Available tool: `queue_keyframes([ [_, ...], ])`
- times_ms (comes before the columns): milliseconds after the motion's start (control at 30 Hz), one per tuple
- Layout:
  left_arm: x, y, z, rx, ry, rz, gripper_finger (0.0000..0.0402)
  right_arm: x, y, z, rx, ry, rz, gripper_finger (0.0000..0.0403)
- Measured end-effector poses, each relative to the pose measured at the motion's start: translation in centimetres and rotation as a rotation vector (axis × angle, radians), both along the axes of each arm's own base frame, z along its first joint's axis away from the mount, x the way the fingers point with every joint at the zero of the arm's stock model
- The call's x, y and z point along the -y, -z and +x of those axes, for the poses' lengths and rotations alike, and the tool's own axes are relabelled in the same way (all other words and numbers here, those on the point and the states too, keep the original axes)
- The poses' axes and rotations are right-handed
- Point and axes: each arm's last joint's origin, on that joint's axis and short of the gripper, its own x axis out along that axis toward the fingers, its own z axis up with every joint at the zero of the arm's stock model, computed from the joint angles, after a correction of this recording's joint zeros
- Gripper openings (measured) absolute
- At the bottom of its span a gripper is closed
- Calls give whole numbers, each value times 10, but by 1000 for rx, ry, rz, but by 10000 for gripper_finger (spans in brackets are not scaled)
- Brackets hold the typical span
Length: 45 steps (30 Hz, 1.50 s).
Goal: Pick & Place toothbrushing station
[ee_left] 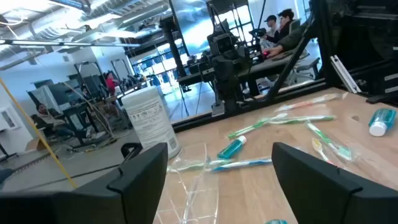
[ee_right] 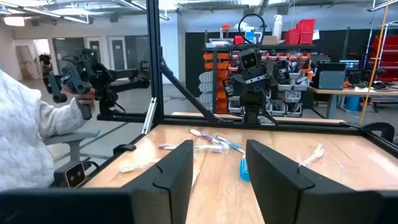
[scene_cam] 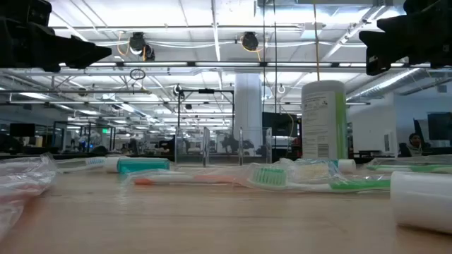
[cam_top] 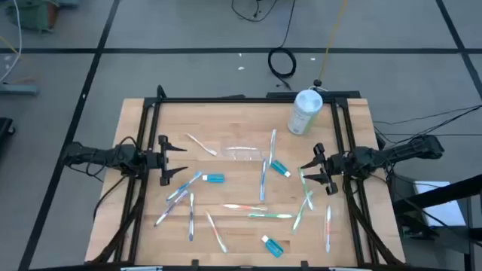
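Clear plastic: we are seeing the station (cam_top: 242, 153) lying on the wooden tabletop (cam_top: 143, 120) between both arms, its long axis running arm to arm.
Nearer arm: we are judging the two about level.
Left end effector (cam_top: 178, 159): fingers apart, empty, station inboard.
Right end effector (cam_top: 309, 175): fingers apart, empty, station inboard.

White-and-green canister (cam_top: 305, 111), white-capped teal tubes (cam_top: 215, 178) (toothbrushes pale), tan table (cam_top: 226, 128).
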Motion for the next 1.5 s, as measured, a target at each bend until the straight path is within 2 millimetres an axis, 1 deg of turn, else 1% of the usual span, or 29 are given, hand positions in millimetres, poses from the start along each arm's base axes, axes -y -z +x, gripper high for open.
queue_keyframes([
  [167,0,0,0,2,0,-2,289,0,-1,0,10,2,-17,139],
  [500,0,0,0,4,1,-3,289,0,-8,-1,130,35,-179,139],
  [600,0,-1,0,13,9,-25,289,1,-15,-3,216,65,-245,139],
  [767,2,-3,0,36,82,-158,289,3,-34,-11,458,160,-384,139],
  [867,2,-7,-1,72,96,-123,289,4,-43,-16,580,233,-461,139],
  [933,2,-10,-1,99,94,-103,289,5,-48,-19,628,280,-463,139],
  [1000,2,-14,-2,145,99,-123,289,7,-51,-21,647,327,-439,139],
  [1167,4,-17,-3,171,201,-307,289,11,-51,-21,606,441,-405,139],
  [1267,4,-18,-4,180,212,-331,289,11,-51,-22,599,464,-397,139],
  [1400,1,-21,-4,220,125,-376,289,11,-51,-21,601,443,-358,139],
  [1500,-2,-23,-3,241,9,-412,289,11,-50,-18,575,430,-322,139],
])
